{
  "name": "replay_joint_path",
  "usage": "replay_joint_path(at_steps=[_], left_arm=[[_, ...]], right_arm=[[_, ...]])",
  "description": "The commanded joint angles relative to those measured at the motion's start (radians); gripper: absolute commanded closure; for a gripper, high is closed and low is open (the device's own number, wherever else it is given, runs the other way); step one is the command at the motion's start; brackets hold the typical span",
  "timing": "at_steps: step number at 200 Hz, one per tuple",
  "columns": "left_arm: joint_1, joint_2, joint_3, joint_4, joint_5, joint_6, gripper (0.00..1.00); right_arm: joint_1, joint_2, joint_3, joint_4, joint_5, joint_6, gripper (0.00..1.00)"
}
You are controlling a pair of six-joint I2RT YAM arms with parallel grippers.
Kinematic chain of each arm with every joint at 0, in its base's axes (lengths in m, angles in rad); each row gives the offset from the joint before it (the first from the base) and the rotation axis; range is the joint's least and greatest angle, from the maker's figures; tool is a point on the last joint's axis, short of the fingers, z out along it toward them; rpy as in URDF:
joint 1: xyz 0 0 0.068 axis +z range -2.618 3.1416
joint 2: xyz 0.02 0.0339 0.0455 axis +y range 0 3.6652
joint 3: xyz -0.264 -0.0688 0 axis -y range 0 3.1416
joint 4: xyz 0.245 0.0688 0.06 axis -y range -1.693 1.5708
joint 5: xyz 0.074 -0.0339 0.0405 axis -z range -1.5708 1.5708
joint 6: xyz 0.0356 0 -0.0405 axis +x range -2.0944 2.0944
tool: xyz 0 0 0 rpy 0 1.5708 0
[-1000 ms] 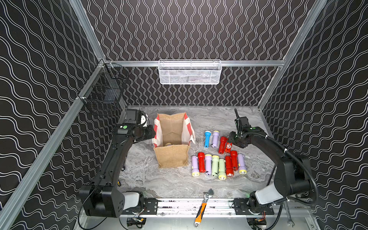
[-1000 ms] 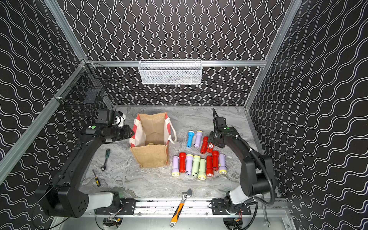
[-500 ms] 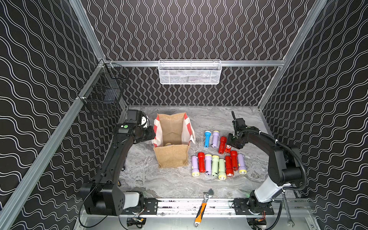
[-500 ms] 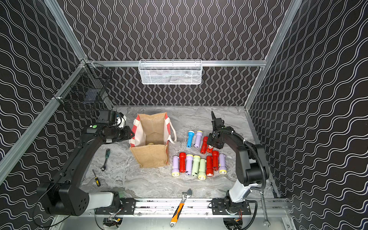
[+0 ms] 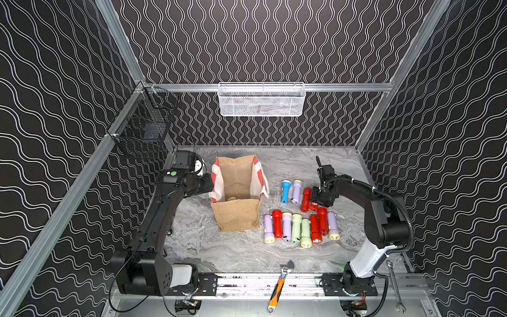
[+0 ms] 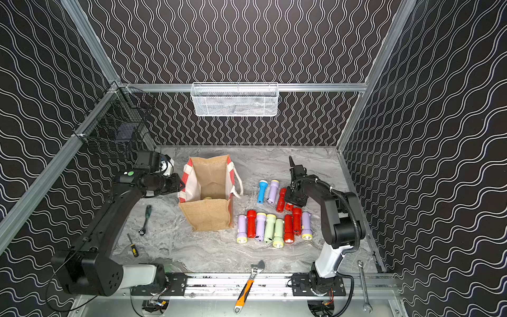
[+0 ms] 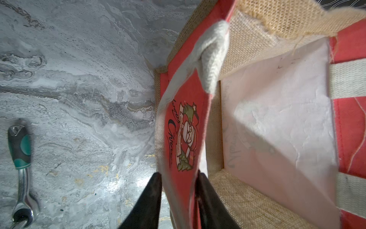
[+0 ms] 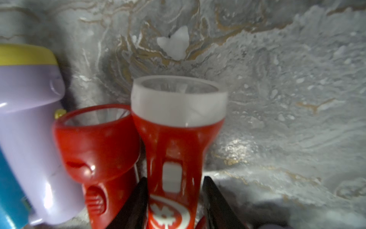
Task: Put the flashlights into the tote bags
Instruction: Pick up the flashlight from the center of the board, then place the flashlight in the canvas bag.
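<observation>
the bag [image 7: 293, 21] is coarse tan jute, rough and open-woven, its faces matt red printed cloth, its lining smooth white, slightly creased; its handle [image 7: 212, 65] is thick woven white rope. the red torch [image 8: 172, 150] and lilac torch [image 8: 29, 128] are glossy moulded plastic, the red one with a milky translucent head ring. the table [image 7: 79, 79] looks like polished grey marble. the wrench [image 7: 21, 174] is shiny metal with a matt rubbery grip.
</observation>
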Motion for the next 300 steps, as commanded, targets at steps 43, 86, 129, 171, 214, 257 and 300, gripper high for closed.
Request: replay_joint_path(at_steps=[43,86,129,171,214,257,300], left_arm=[[0.002,0.008,0.017,0.015,-0.009,0.010,0.65],[0.002,0.014,0.023,0.014,-0.010,0.013,0.65],[0.002,0.008,0.025,0.021,-0.009,0.013,0.65],[0.002,-0.004,0.021,0.036,0.007,0.009,0.65],[0.002,-0.018,0.004,0.051,0.028,0.014,0.65],[0.002,-0.039,-0.021,0.070,0.050,0.012,0.65],[0.002,-0.073,-0.085,0.133,0.058,-0.021,0.65]], right_arm=[[-0.001,0.032,-0.004,0.023,0.014,-0.001,0.55],[-0.007,0.030,-0.001,0.025,0.030,-0.004,0.66],[-0.011,-0.033,0.031,0.006,0.066,-0.001,0.68],[-0.010,-0.142,0.107,-0.021,-0.024,-0.017,0.71],[0.011,-0.257,0.213,-0.043,-0.146,-0.020,0.72],[0.170,-0.282,0.385,-0.034,-0.132,-0.001,0.73],[0.419,-0.171,0.578,0.003,-0.024,0.044,0.73]])
